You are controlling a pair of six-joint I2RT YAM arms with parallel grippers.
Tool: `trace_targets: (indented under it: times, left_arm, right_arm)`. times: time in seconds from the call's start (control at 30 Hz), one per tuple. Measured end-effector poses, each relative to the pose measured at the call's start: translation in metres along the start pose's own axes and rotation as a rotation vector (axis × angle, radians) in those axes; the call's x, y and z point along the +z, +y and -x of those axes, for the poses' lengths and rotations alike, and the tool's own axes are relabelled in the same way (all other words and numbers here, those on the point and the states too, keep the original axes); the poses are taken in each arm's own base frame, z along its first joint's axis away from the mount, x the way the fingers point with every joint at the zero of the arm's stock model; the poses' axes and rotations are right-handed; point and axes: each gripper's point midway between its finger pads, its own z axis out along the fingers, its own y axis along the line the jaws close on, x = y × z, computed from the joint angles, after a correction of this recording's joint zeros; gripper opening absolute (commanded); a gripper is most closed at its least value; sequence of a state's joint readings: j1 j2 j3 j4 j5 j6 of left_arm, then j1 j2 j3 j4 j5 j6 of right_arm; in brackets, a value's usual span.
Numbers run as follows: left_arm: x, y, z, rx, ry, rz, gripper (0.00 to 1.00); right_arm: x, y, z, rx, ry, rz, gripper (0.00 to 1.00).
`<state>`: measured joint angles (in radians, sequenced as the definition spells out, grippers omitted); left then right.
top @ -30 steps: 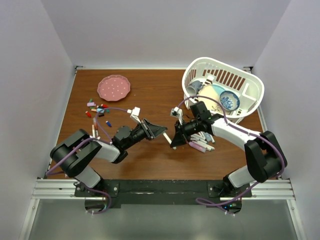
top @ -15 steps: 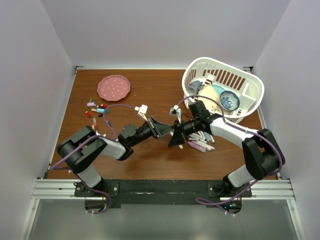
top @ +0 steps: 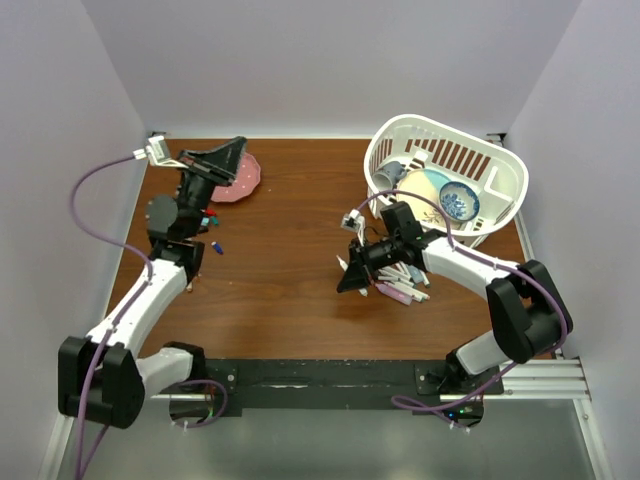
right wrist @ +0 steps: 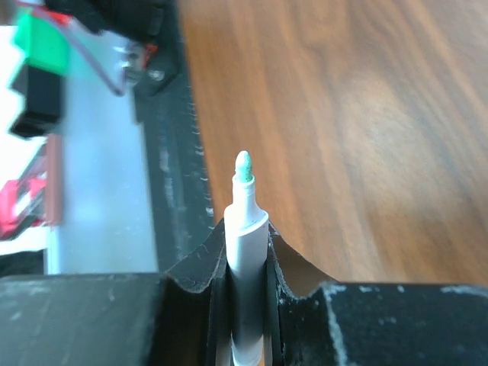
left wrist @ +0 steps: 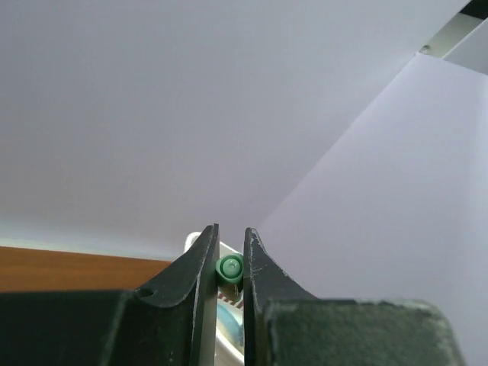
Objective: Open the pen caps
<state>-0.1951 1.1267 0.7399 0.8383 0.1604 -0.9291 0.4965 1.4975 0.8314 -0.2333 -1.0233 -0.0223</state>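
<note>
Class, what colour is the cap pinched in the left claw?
Green; the cap shows best in the left wrist view.

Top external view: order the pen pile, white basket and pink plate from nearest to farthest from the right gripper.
From the right gripper:
1. pen pile, just beside it.
2. white basket, far right corner.
3. pink plate, far left.

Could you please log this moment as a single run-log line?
left gripper: shut on green cap, by pink plate | right gripper: shut on white marker, green tip bare | step: cap off, not yet dropped
</note>
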Motion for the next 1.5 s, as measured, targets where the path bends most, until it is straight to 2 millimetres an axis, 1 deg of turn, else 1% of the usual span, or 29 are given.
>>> trace_targets:
  times: [0.03,0.07,0.1,0.17,0.2,0.23,0.27,0.3,0.33,0.4,0.43,0.47,0.53,0.6,0.63,0.7,0.8,0.87,0.9,0.97,1.0,1.1,1.17,1.27,1.37,1.43,1.47,1.5]
  left_arm:
    - [-0.001,0.0,0.009,0.025,-0.009,0.019,0.0]
    - [-0.001,0.003,0.011,0.033,-0.01,0.032,0.0]
    - [-0.003,0.015,0.01,0.04,0.002,0.084,0.0]
    - [-0.013,0.052,-0.004,0.044,0.059,0.231,0.0]
    - [-0.022,0.075,-0.014,0.041,0.097,0.315,0.0]
    - [-0.031,0.096,-0.024,0.035,0.131,0.384,0.0]
    - [-0.044,0.122,-0.035,0.027,0.171,0.469,0.0]
    - [-0.059,0.149,-0.046,0.017,0.214,0.557,0.0]
    - [-0.075,0.176,-0.058,0.006,0.261,0.648,0.0]
    - [-0.108,0.223,-0.077,-0.018,0.351,0.822,0.0]
    - [-0.128,0.246,-0.088,-0.032,0.402,0.917,0.0]
    - [-0.144,0.26,-0.096,-0.039,0.445,0.984,0.0]
    - [-0.165,0.277,-0.107,-0.045,0.509,1.068,0.0]
    - [-0.178,0.286,-0.114,-0.037,0.559,1.119,0.0]
    - [-0.182,0.289,-0.116,-0.03,0.578,1.135,0.02]
    - [-0.183,0.294,-0.117,-0.022,0.599,1.154,0.09]
    - [-0.184,0.304,-0.117,-0.018,0.614,1.177,0.11]
    - [-0.187,0.311,-0.117,-0.021,0.615,1.199,0.16]
    - [-0.19,0.314,-0.117,-0.023,0.618,1.211,0.21]
    - [-0.196,0.319,-0.117,-0.025,0.627,1.232,0.25]
    - [-0.199,0.32,-0.117,-0.027,0.629,1.242,0.29]
    - [-0.202,0.322,-0.114,-0.023,0.629,1.252,0.36]
    - [-0.203,0.323,-0.113,-0.021,0.626,1.255,0.39]
    - [-0.203,0.323,-0.11,-0.017,0.62,1.255,0.42]
    - [-0.198,0.318,-0.1,-0.007,0.595,1.241,0.44]
    - [-0.194,0.312,-0.092,0.005,0.577,1.226,0.48]
    - [-0.192,0.309,-0.087,0.019,0.571,1.215,0.51]
    - [-0.19,0.305,-0.082,0.029,0.563,1.205,0.59]
  right_arm:
    - [0.0,-0.005,-0.002,-0.002,0.006,-0.03,0.0]
    - [-0.001,-0.012,-0.004,-0.007,0.014,-0.072,0.0]
    - [-0.004,-0.022,-0.006,-0.015,0.023,-0.138,0.0]
    - [-0.012,-0.042,-0.008,-0.052,0.039,-0.273,0.01]
    - [-0.02,-0.055,-0.007,-0.085,0.048,-0.364,0.03]
    - [-0.026,-0.061,-0.007,-0.109,0.054,-0.414,0.06]
    - [-0.033,-0.068,-0.006,-0.139,0.062,-0.467,0.1]
    - [-0.04,-0.073,-0.005,-0.167,0.072,-0.515,0.11]
    - [-0.045,-0.077,-0.006,-0.193,0.085,-0.549,0.11]
    - [-0.055,-0.084,-0.007,-0.239,0.116,-0.608,0.11]
    - [-0.059,-0.089,-0.009,-0.259,0.138,-0.635,0.11]
    - [-0.063,-0.092,-0.011,-0.27,0.154,-0.656,0.11]
    - [-0.069,-0.099,-0.016,-0.286,0.193,-0.698,0.11]
    - [-0.075,-0.108,-0.021,-0.292,0.23,-0.738,0.13]
    - [-0.077,-0.112,-0.024,-0.292,0.25,-0.755,0.13]
    - [-0.081,-0.119,-0.03,-0.288,0.288,-0.785,0.13]
    - [-0.084,-0.126,-0.036,-0.279,0.325,-0.809,0.16]
    - [-0.087,-0.129,-0.038,-0.276,0.336,-0.826,0.18]
    - [-0.088,-0.129,-0.038,-0.275,0.336,-0.83,0.18]
    - [-0.09,-0.13,-0.037,-0.275,0.336,-0.836,0.2]
    - [-0.091,-0.131,-0.037,-0.273,0.337,-0.842,0.2]
    - [-0.094,-0.134,-0.038,-0.268,0.34,-0.855,0.24]
    - [-0.095,-0.135,-0.039,-0.264,0.345,-0.857,0.28]
    - [-0.095,-0.138,-0.043,-0.252,0.36,-0.855,0.3]
    - [-0.095,-0.139,-0.046,-0.244,0.374,-0.852,0.31]
    - [-0.095,-0.139,-0.046,-0.244,0.376,-0.851,0.31]
    - [-0.095,-0.139,-0.046,-0.243,0.376,-0.851,0.32]
    - [-0.095,-0.138,-0.045,-0.244,0.376,-0.85,0.32]
